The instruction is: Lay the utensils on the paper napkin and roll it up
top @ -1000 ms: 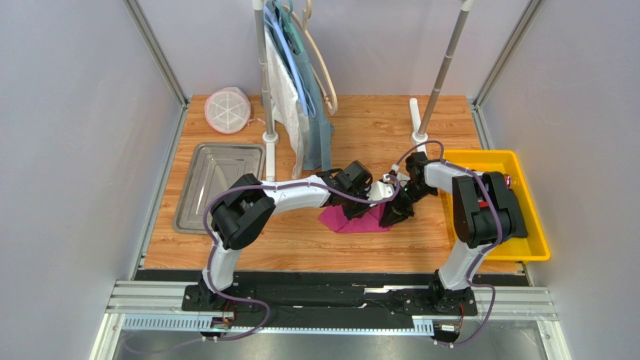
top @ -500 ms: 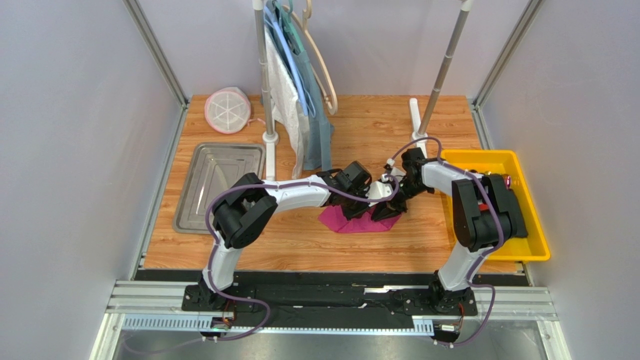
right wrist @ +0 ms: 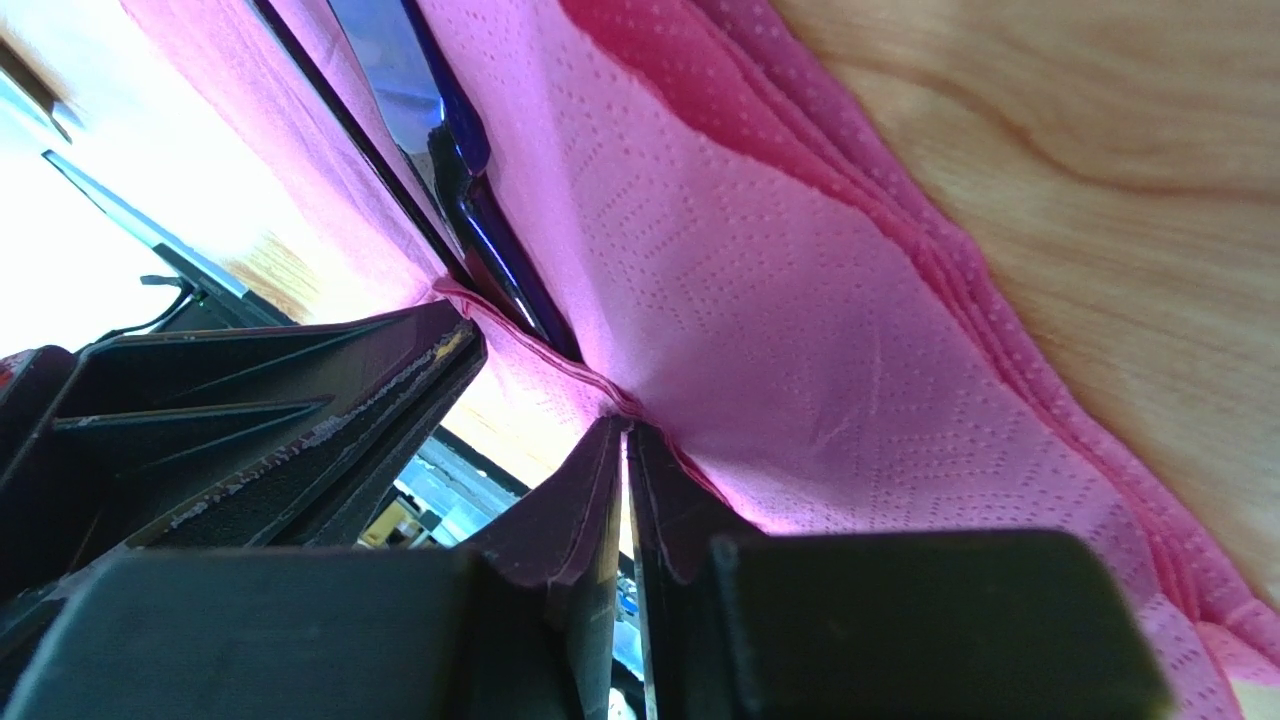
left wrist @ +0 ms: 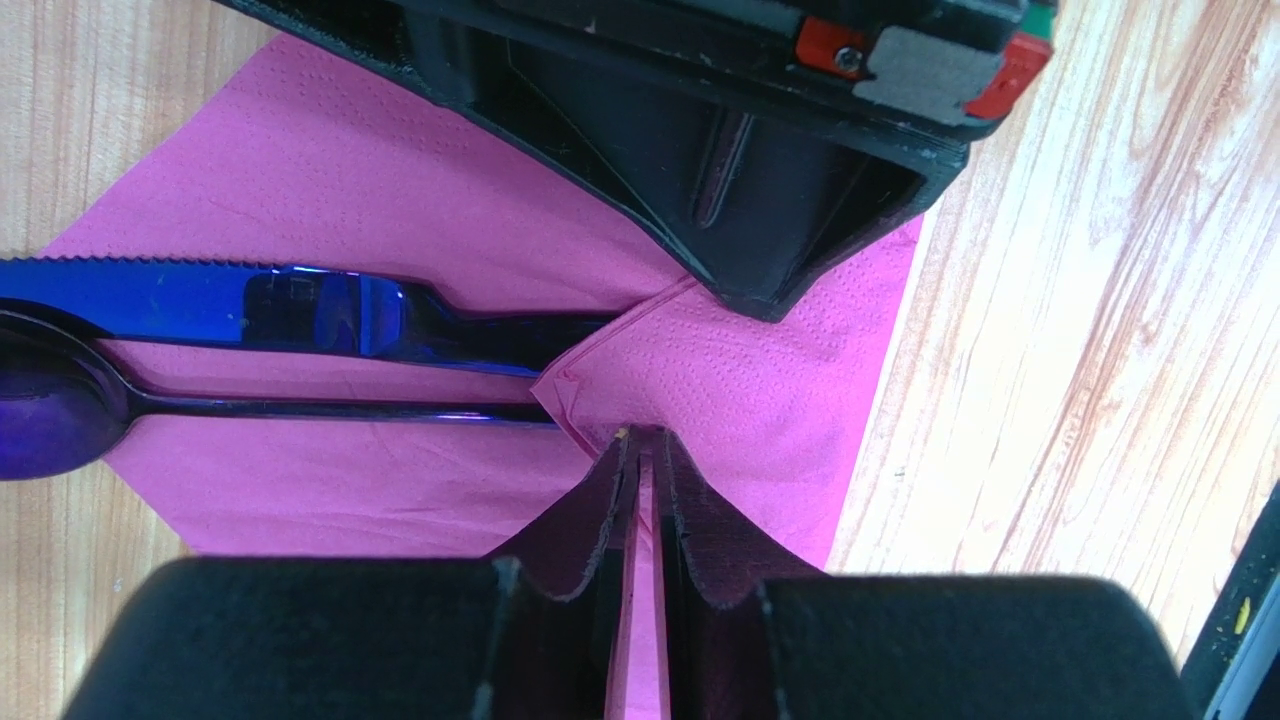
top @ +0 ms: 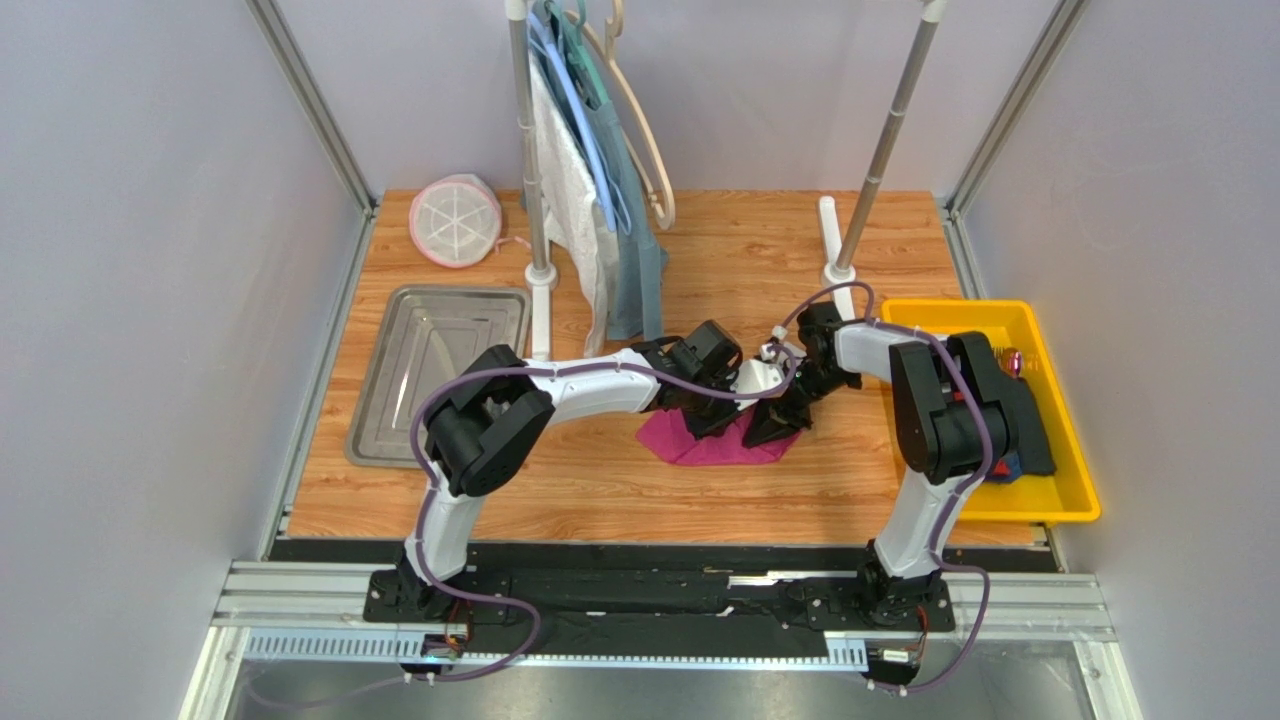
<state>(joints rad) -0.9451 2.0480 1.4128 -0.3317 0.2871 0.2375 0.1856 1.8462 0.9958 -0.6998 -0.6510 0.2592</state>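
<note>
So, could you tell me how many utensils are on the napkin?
2: a knife and a spoon side by side on the napkin; the fold may hide more.

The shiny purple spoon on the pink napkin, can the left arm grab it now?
Probably not. The left gripper is pinched shut on an edge of the magenta-pink paper napkin, so it would have to let go first. The glossy dark-purple spoon lies close, its bowl uncovered.

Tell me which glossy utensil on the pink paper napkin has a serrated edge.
The glossy blue-purple knife; the slim spoon beside it has a rounded bowl.
</note>
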